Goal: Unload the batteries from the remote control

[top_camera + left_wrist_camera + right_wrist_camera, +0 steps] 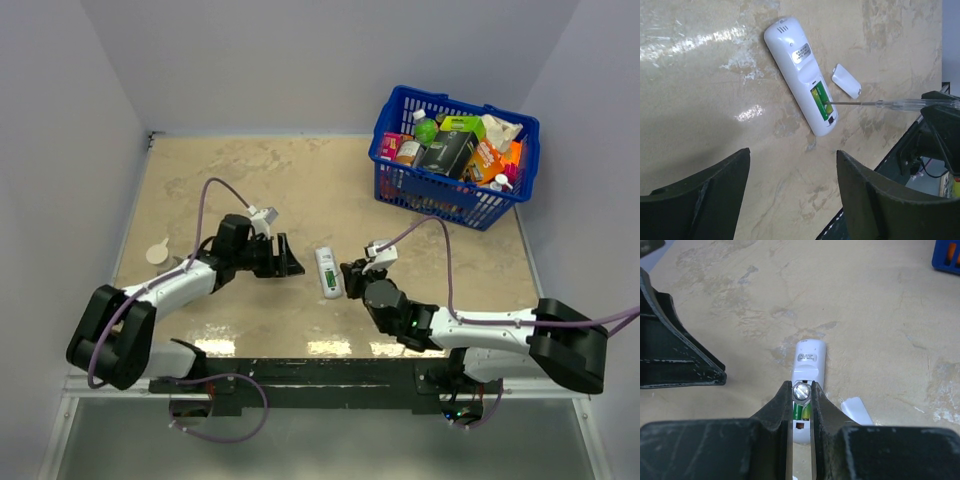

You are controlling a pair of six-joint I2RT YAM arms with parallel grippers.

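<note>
The white remote control (326, 272) lies face down mid-table, its bay open. The green batteries (819, 96) sit inside the bay and also show in the right wrist view (801, 413). My right gripper (347, 275) is shut on a clear-handled screwdriver (900, 103), whose thin metal tip touches the batteries. The screwdriver's slotted end cap (801, 391) shows between the fingertips. The small white cover (846, 80) lies beside the remote on the table. My left gripper (290, 262) is open and empty just left of the remote (800, 75).
A blue basket (440, 195) full of groceries stands at the back right. A small beige round object (157, 253) lies near the left edge. The table's near edge runs at the lower right in the left wrist view.
</note>
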